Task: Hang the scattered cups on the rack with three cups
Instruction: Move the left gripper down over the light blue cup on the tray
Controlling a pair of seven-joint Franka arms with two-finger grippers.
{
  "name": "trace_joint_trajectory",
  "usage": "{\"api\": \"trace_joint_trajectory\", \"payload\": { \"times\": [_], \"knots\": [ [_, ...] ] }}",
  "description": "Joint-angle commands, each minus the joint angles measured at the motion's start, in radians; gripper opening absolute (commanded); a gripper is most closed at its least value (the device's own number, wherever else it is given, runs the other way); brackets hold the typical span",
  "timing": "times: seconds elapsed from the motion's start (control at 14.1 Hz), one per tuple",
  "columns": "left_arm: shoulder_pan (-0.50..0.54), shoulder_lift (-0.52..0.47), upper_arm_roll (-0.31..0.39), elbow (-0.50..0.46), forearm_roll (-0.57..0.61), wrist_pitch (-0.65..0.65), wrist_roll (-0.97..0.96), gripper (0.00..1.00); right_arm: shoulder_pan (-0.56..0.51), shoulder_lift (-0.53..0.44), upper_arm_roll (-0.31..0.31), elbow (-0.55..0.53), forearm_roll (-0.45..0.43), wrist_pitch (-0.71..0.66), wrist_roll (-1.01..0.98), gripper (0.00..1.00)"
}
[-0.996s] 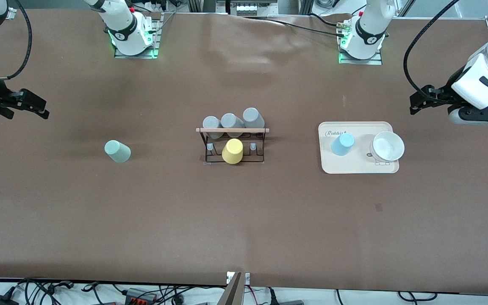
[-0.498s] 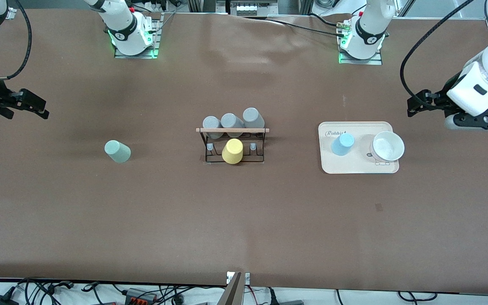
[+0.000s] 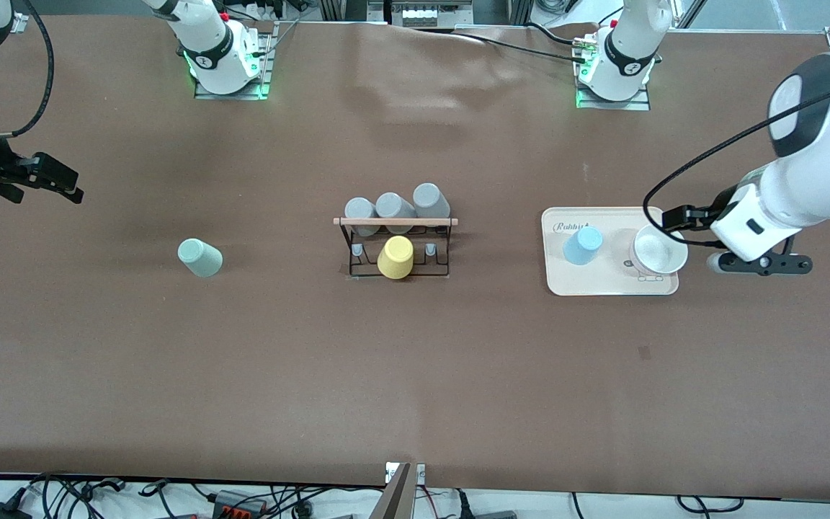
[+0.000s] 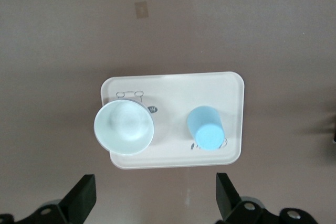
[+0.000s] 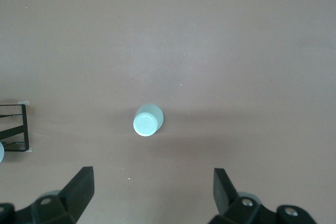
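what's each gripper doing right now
Left gripper: open, empty, over the tray's edge by the white bowl.
Right gripper: open, empty, waiting.

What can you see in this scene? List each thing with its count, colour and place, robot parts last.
rack: one, black wire with wooden rod, mid-table.
grey cups: three, on the rack.
yellow cup: one, on the rack, nearer the camera.
mint cup: one, on the table toward the right arm's end.
tray: one, cream, toward the left arm's end.
blue cup: one, on the tray.
bowl: one, white, on the tray.
left gripper: open, over the bowl's edge.
right gripper: open, waiting.
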Motion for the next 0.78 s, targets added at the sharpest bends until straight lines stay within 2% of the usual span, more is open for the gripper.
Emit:
{"api": "trace_joint_trajectory", "payload": {
  "times": [0.0,0.14,0.36,0.43,0.71],
  "knots": [
    [-0.004,-0.069,-0.056,-0.232,0.012,0.189,-0.076,1.0,-0.011,0.002,0.01,0.002,-0.011,0.001,-0.005,1.0],
    [-0.006,-0.066,-0.081,-0.338,0.055,0.343,-0.122,1.0,-0.009,0.008,0.009,0.002,-0.011,0.004,-0.005,1.0],
    [-0.01,-0.069,-0.102,-0.44,0.083,0.443,-0.184,1.0,-0.008,0.017,0.01,0.002,-0.011,0.011,-0.005,1.0],
    [-0.009,-0.068,-0.15,-0.478,0.089,0.496,-0.218,1.0,-0.006,0.023,0.01,0.002,-0.011,0.017,-0.005,1.0],
    [0.0,-0.056,-0.168,-0.515,0.142,0.56,-0.268,1.0,-0.011,0.023,0.009,0.001,-0.011,0.015,-0.005,1.0]
  ]
}}
